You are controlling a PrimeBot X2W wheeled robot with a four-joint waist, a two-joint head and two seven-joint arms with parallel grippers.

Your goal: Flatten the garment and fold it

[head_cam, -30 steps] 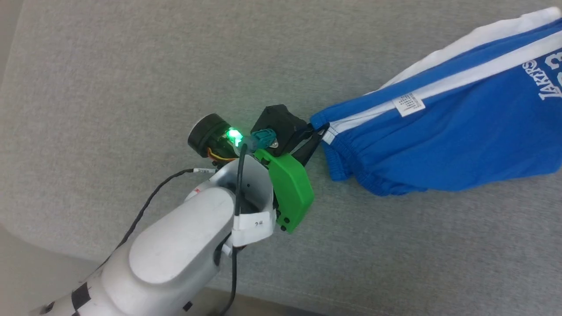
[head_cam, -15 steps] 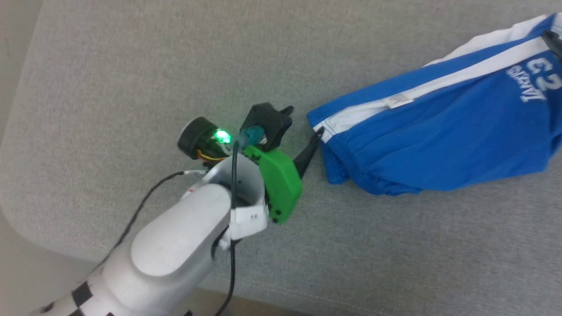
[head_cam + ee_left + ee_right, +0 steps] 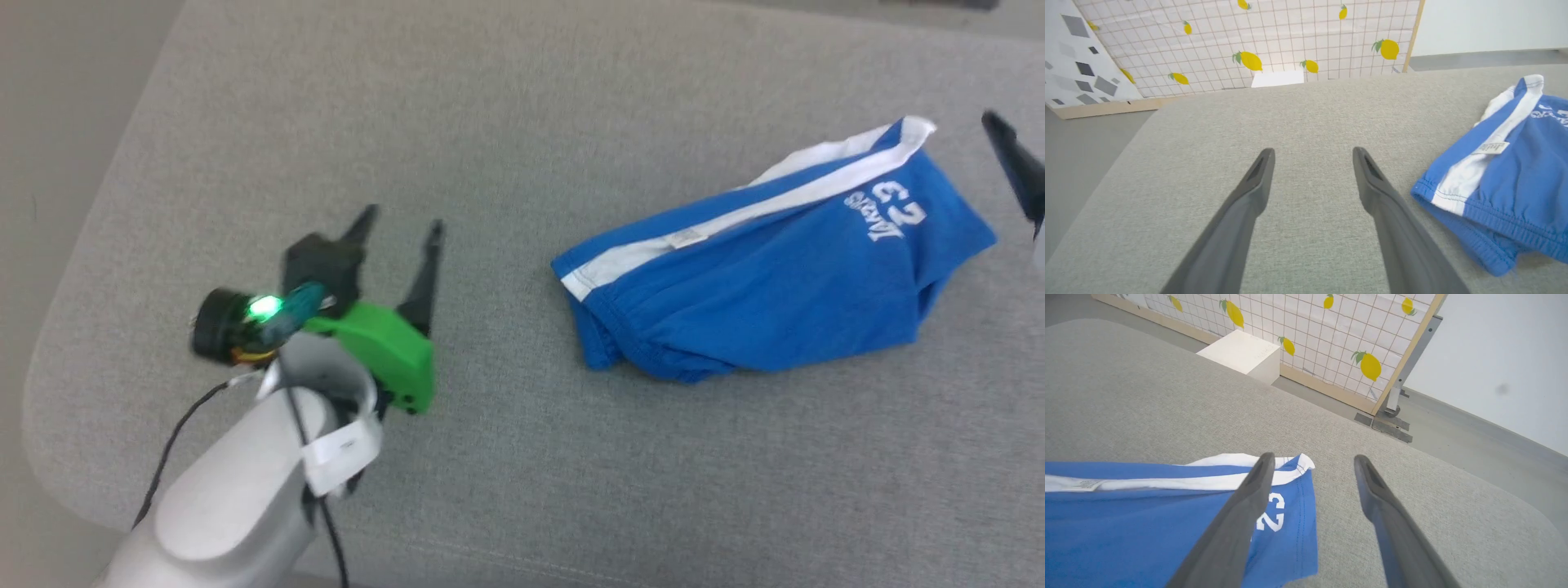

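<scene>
Gaping wide and empty, left pincer (image 3: 402, 218) and right pincer (image 3: 1313, 456) flank the garment (image 3: 759, 286).

I read a white "23" (image 3: 1269, 512) on the bright blue thin-fabric shorts (image 3: 1126, 526); the white lettering (image 3: 872, 220) beside it is too blurred to read.

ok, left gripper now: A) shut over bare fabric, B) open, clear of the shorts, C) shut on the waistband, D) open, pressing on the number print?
B: the left gripper stands spread over the grey surface, the shorts lying apart beside it.
</scene>
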